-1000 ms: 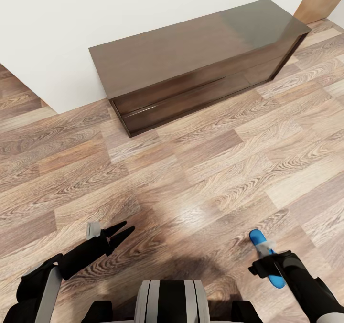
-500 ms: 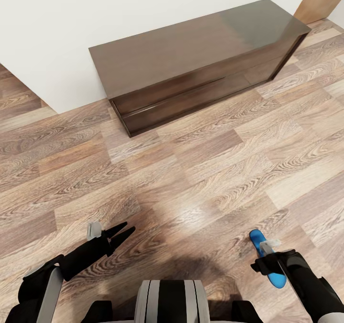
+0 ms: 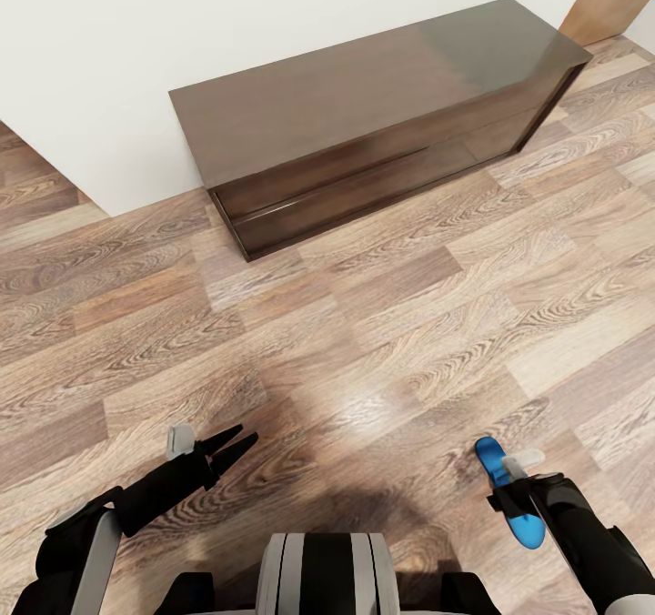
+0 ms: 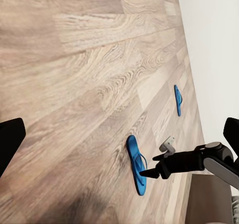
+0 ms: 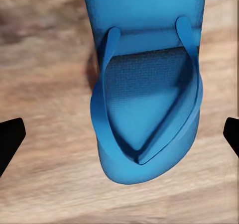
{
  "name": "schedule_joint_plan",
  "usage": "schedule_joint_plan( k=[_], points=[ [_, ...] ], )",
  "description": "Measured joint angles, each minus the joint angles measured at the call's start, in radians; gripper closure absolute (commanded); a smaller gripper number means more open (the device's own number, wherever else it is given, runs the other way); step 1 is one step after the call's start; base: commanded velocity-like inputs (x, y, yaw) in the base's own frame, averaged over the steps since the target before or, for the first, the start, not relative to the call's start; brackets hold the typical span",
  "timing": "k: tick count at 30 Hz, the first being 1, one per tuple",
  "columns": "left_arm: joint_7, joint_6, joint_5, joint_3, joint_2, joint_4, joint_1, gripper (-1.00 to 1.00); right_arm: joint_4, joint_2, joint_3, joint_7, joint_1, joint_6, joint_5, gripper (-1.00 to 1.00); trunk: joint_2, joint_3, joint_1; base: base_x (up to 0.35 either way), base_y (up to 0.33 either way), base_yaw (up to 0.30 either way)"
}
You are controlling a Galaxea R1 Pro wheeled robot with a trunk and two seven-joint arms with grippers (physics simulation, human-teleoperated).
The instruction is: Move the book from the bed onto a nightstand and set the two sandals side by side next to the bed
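Hovering spread right pincer (image 3: 509,497) over sandal (image 3: 506,490), plank floor (image 3: 364,342), left pincer (image 3: 232,442) spread.

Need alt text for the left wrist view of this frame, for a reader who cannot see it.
A bright blue sandal lies flat on the wood-plank floor, with the right gripper poised at it, dark fingers pointing at its strap end. A second blue sandal lies farther off along the white wall, well apart from the first.
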Motion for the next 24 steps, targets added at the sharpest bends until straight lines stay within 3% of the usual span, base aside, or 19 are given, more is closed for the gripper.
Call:
schedule_joint_plan(
  k=[14,24],
  points=[
    [0.001,0.0,-0.001,0.0,0.0,0.001,0.0,-1.0,-0.001,0.002,0.001,-0.091,0.0,-0.003,0.001,-1.0,0.0,0.0,0.0,0.0,0.0,0.0],
    [0.002,-0.002,-0.004,-0.002,0.0,0.03,0.0,-1.0,0.004,0.005,0.002,-0.092,0.0,-0.133,0.001,-1.0,0.0,0.0,0.0,0.0,0.0,0.0]
  ],
)
